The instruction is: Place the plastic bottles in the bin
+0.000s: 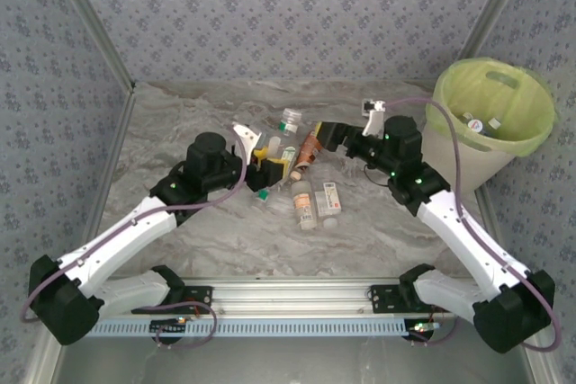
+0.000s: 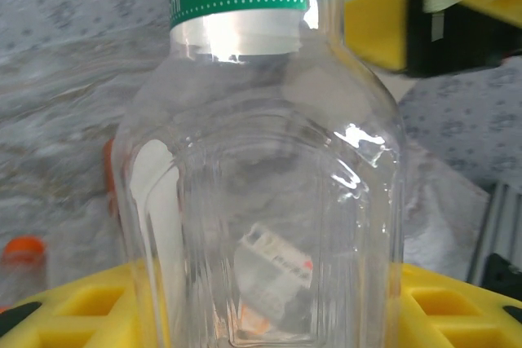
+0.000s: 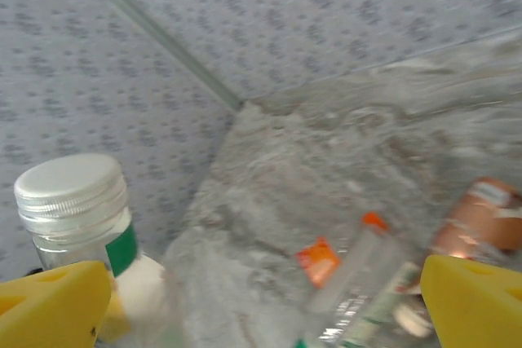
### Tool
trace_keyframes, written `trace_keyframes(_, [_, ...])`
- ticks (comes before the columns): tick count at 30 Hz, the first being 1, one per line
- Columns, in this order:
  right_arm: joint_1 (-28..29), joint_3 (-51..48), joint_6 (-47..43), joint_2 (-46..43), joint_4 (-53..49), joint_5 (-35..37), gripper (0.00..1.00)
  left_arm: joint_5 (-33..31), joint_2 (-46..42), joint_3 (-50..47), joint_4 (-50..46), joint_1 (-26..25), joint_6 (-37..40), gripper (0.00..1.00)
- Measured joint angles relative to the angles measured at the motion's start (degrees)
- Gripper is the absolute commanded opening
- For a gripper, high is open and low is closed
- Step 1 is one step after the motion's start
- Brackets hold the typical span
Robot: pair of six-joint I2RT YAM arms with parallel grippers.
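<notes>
Tabletop [image 1: 225, 249] has most bottles [image 1: 306, 195] waiting at 9 o'clock from the bin [image 1: 450, 150]; my left gripper [image 1: 267, 166] pinches a green-label bottle [image 2: 261, 201], right gripper [image 1: 328, 135] spread.

A wrinkled, marble-grey cloth [image 1: 225, 240] covers the table — patterned blue-grey walls [image 1: 270, 6] close it in on three sides. An aluminium rail [image 1: 297, 292] runs along the near edge.
</notes>
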Motion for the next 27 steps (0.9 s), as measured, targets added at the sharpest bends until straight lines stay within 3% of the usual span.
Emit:
trace_keyframes(7, [3.5, 3.0, 5.9, 5.9, 7.3, -4.2, 0.97, 3.9, 1.9, 1.6, 2.8, 1.4, -0.5, 0.54])
trace_keyframes(16, [8.1, 5.4, 3.9, 6.9, 9.8, -5.9, 0.91, 8.0, 4.7, 2.8, 3.8, 1.0, -0.7, 0.53])
trace_keyframes(20, [8.1, 5.7, 2.8, 7.1, 9.7, -4.3, 0.80, 9.5, 5.0, 2.8, 4.1, 1.0, -0.7, 0.53])
trace_keyframes(22, [8.1, 6.3, 2.4, 7.6, 9.3, -3.8, 0.59, 10.2, 5.1, 2.8, 4.2, 1.0, -0.7, 0.53])
trace_keyframes(27, [8.0, 7.6, 1.2, 8.2, 7.2, -2.1, 0.33, 10.6, 5.2, 3.1, 4.5, 1.0, -0.7, 0.55])
